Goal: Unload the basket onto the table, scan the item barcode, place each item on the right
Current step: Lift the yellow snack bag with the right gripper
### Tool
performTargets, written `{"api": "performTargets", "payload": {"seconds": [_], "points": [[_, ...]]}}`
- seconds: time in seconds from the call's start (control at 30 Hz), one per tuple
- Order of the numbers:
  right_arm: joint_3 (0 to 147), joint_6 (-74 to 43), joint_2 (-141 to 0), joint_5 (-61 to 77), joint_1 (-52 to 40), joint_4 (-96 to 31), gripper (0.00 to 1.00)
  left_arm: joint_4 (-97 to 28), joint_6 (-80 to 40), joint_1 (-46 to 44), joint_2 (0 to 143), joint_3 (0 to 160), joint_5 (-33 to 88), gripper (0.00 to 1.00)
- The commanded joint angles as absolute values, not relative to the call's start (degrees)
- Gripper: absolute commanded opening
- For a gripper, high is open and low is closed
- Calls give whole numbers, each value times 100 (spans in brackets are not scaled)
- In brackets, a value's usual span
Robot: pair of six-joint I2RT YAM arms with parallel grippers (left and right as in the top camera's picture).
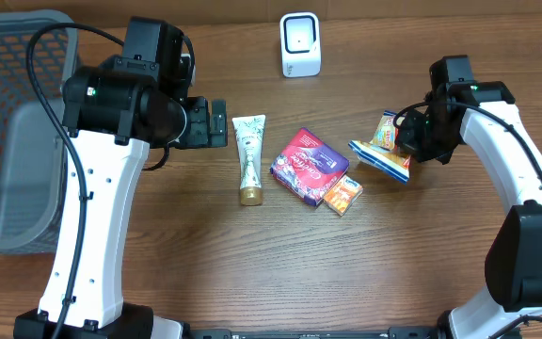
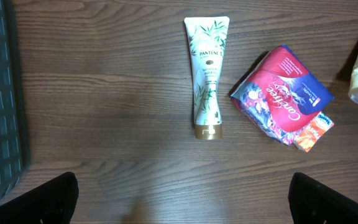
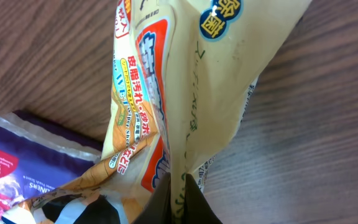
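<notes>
- One soft pouch (image 1: 382, 143), right of centre in the overhead frame, likely light, crinkly and slippery.
- Right gripper (image 3: 176, 194) pinches a fold in the middle of its face, probably the firmest hold.
- Left gripper (image 1: 216, 122) gapes empty.

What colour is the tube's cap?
Gold cap on the tube; left wrist view shows it best.

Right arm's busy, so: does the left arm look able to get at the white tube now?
Probably yes: the left gripper is open, high above the white tube, which lies flat with bare table around it, apart from the purple pack.
</notes>
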State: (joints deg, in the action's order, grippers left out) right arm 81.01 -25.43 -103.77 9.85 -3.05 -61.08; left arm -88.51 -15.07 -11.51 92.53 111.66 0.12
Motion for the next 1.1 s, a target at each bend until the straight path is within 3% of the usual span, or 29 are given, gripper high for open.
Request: {"api": "performTargets", "payload": {"seconds": [0.0, 0.03, 0.1, 0.17, 0.37, 0.73, 0.83, 0.9, 0.97, 1.0, 1.03, 1.07], "points": [[8014, -2506, -10366, 644, -290, -5881, 17, -8842, -1588, -1122, 9260, 11163, -60, 100], [7959, -2508, -10366, 646, -287, -5835, 22, -8842, -1588, -1122, 9260, 11163, -60, 100], [7778, -2552, -10366, 648, -287, -5680, 43, -8842, -1586, -1122, 9260, 11163, -60, 100], [7520, -2836, -10366, 644, -287, -5430, 57, -8840, -1588, -1122, 9260, 11163, -60, 100], [6886, -3323, -10366, 600, -287, -4136, 72, -8842, -1588, -1122, 9260, 11163, -60, 100], [5878, -3323, -10381, 429, -294, -2596, 73, -8842, -1586, -1125, 9260, 11163, -60, 100], [5843, -3323, -10381, 287, -294, -2536, 65, -8840, -1588, -1125, 9260, 11163, -60, 100], [5846, -3323, -10381, 104, -294, -2543, 51, -8840, -1586, -1125, 9260, 11163, -60, 100], [5846, -3323, -10381, 95, -294, -2580, 35, -8840, -1588, -1125, 9260, 11163, -60, 100], [5863, -3323, -10379, 174, -294, -2644, 11, -8840, -1586, -1122, 9260, 11163, -60, 100], [5931, -3321, -10372, 381, -294, -2749, 4, -8840, -1588, -1122, 9260, 11163, -60, 100], [6005, -3317, -10357, 585, -294, -2836, 4, -8842, -1588, -1125, 9260, 11163, -60, 100]]}}
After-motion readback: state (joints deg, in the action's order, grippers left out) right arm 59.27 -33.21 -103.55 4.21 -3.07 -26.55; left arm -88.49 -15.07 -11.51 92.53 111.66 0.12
